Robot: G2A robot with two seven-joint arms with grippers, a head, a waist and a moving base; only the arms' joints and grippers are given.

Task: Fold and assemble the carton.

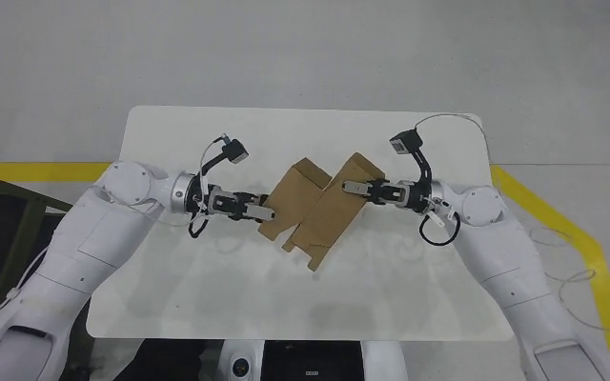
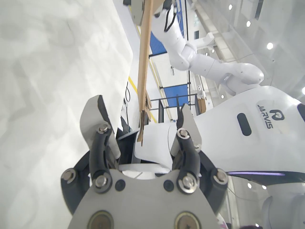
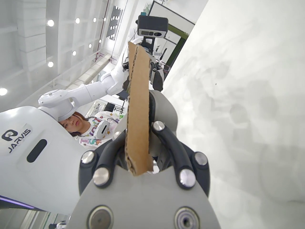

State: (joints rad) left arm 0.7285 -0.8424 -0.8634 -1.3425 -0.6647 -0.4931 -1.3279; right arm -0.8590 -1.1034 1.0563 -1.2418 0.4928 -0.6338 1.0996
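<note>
The carton [image 1: 315, 211] hangs flat and unfolded above the middle of the counter [image 1: 191, 286]. The right tool [image 1: 351, 188] looks to be all that carries it, pressed together on the large main panel, near its right edge. On the other side the left tool [image 2: 141, 107] sits spread wide. The carton's near edge stands between its fingers [image 2: 188, 125], touching neither one.

Here's the danger: that edge looks frayed and layered. If the left tool closes off-centre it could catch just one ply, and the pull would peel or tear the board rather than open the box. The hold on the right is thin too. Any twist from the left side could swivel the sheet in that pinch or slide it out, dropping it onto the counter. And if both arms pull before the creases give, I'd expect the panel to buckle across its face instead of folding on the score lines.
</note>
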